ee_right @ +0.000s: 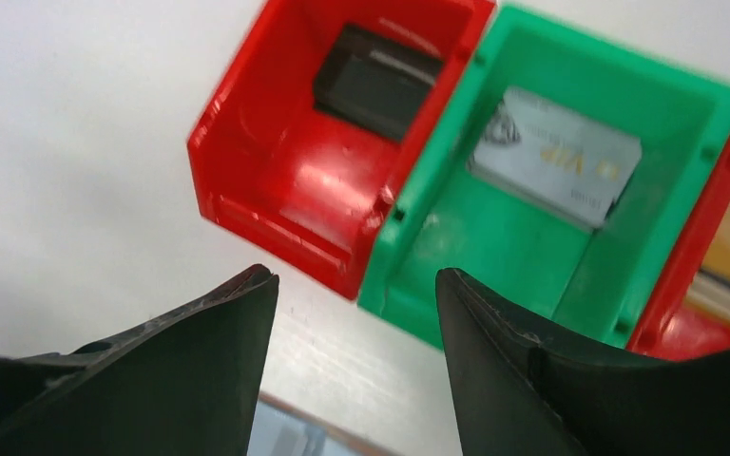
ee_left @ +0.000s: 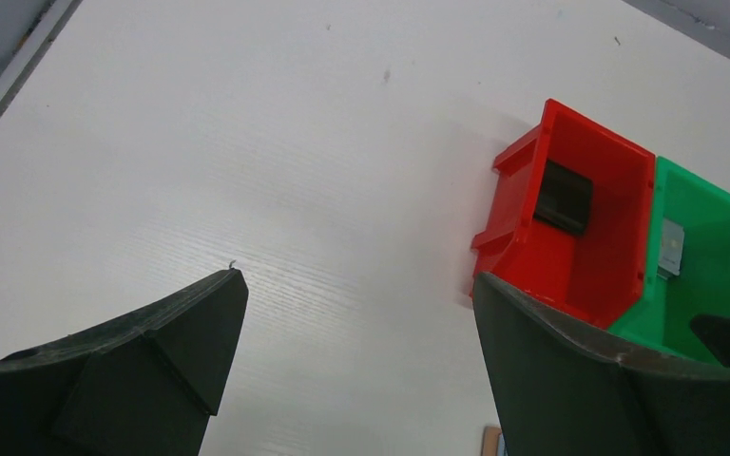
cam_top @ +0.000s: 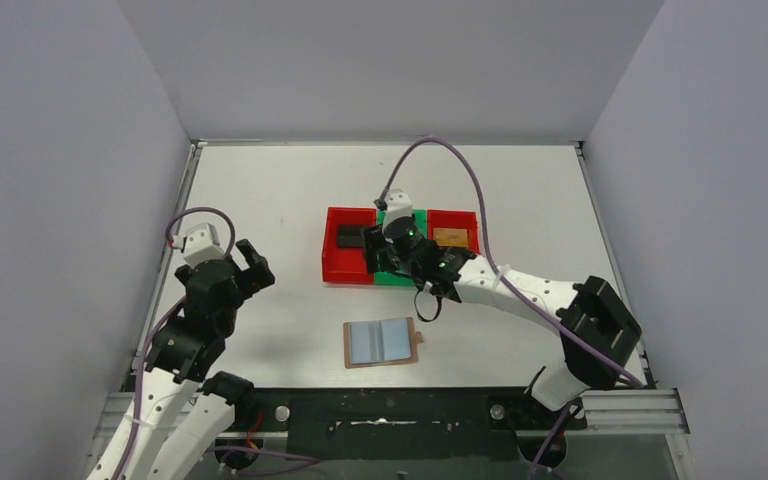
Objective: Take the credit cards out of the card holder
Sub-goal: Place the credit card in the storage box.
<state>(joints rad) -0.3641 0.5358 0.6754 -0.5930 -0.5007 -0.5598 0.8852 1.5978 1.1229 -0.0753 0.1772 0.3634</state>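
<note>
Over the green bin [ee_right: 494,247] at frame centre, the right fingers [ee_right: 200,361] hang spread, nothing between them. A silver card [ee_right: 556,157] lies in it, and a black card [ee_right: 375,81] in the red bin [ee_right: 285,180] to its left. Lower centre, the card holder [cam_top: 381,342] sits open on the surface [cam_top: 260,190]. Left fingers [ee_left: 152,361], far left, gape empty. Risk: unpinned, that holder could slide if any card left inside is tugged.

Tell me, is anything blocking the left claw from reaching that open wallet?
Nothing visible does. Only bare table lies between the left claw and the card holder; the bins, with the right claw above them, sit farther back.
</note>
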